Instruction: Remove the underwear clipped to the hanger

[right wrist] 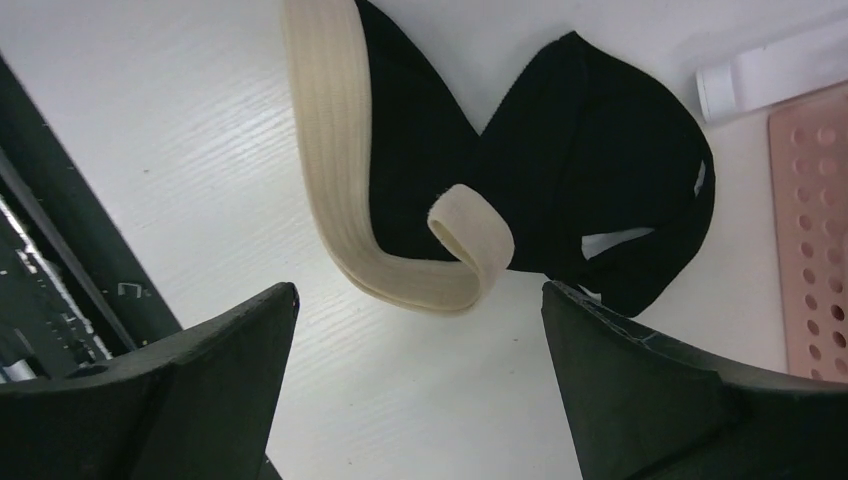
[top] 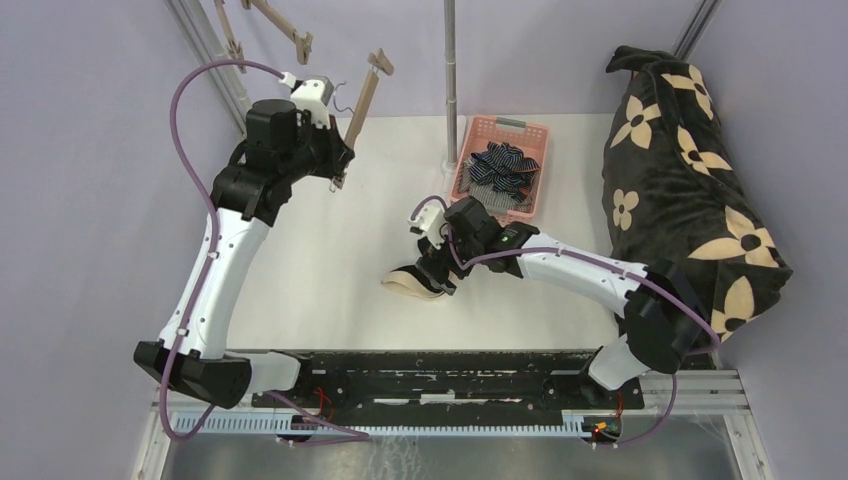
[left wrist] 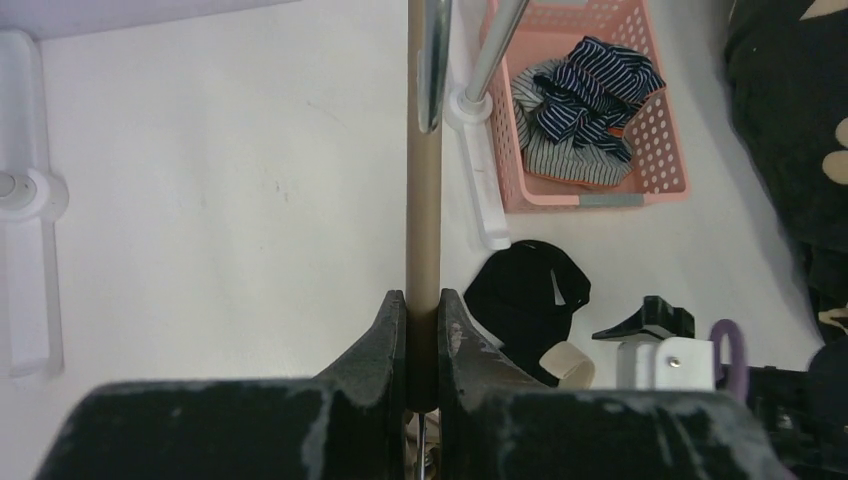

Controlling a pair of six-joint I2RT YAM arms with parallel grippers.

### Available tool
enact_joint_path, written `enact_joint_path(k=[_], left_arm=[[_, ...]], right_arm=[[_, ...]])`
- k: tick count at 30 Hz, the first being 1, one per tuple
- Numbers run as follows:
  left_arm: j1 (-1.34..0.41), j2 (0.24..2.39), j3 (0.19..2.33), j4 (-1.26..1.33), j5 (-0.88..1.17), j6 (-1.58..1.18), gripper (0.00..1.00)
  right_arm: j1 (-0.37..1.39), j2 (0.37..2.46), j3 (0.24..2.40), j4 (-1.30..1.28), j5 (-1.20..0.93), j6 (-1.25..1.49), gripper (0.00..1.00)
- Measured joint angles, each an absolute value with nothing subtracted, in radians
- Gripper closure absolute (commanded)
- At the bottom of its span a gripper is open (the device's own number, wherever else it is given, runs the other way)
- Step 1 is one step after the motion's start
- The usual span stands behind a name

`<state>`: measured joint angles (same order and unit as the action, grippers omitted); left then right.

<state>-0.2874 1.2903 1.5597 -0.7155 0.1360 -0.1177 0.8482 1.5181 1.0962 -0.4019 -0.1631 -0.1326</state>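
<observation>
Black briefs (right wrist: 600, 170) lie below the wide-open right end effector (right wrist: 418, 288); left end effector (left wrist: 421, 297) clamps hanger bar (left wrist: 423, 200).

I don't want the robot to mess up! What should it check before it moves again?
1. The left gripper shut on the hanger bar: ok.
2. The right gripper open above the black underwear: ok.
3. That black underwear off the hanger, lying on the table: ok.
4. It inside the basket: not ok, it lies beside it.
5. The striped underwear and grey underwear in the basket: ok.
6. All clips empty: cannot tell, some out of view.
</observation>
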Motion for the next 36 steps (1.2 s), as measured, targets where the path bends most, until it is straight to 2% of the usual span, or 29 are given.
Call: enact_joint_path(k=[7,15,17,18,19,20,21,29,36], left_arm=[[-0.287,1.36,1.671,-0.723,0.128,-0.118,0.97],[-0.287,1.504,1.847,-0.731,0.094,-0.118,0.97],[-0.287,1.536,1.88,-0.73,0.084,-0.118,0.97],[-0.287,1.554,1.899,-0.731,0.083,-0.118,0.97],[-0.287,1.571,1.916,-0.728,0.08,-0.118,0.97],[-0.287,1.586,1.932,-0.726,0.08,-0.119,0.97],[-0.287,1.602,1.95,-0.724,0.079,-0.12,0.97],[-0.287,1.71,2.126,-0.709,0.067,-0.127,0.97],[-0.284,1.732,2.228,-0.707,0.03,-0.137,0.97]], right_arm=[[0.844,1.644,1.098,-0.415,-0.099,-0.133,0.0],[0.844,1.818,1.134,-0.488,-0.122,-0.135,0.23],[0.844,1.83,1.153,-0.49,-0.146,-0.128,0.35],[0.844,1.837,1.159,-0.491,-0.152,-0.131,0.51],[0.844,1.843,1.165,-0.491,-0.16,-0.131,0.76],[0.844,1.849,1.174,-0.493,-0.167,-0.13,0.96],[0.843,1.857,1.18,-0.493,-0.176,-0.134,0.99],[0.843,1.845,1.198,-0.503,-0.147,-0.118,0.99],[0.844,1.656,1.245,-0.521,-0.027,-0.122,0.99]])
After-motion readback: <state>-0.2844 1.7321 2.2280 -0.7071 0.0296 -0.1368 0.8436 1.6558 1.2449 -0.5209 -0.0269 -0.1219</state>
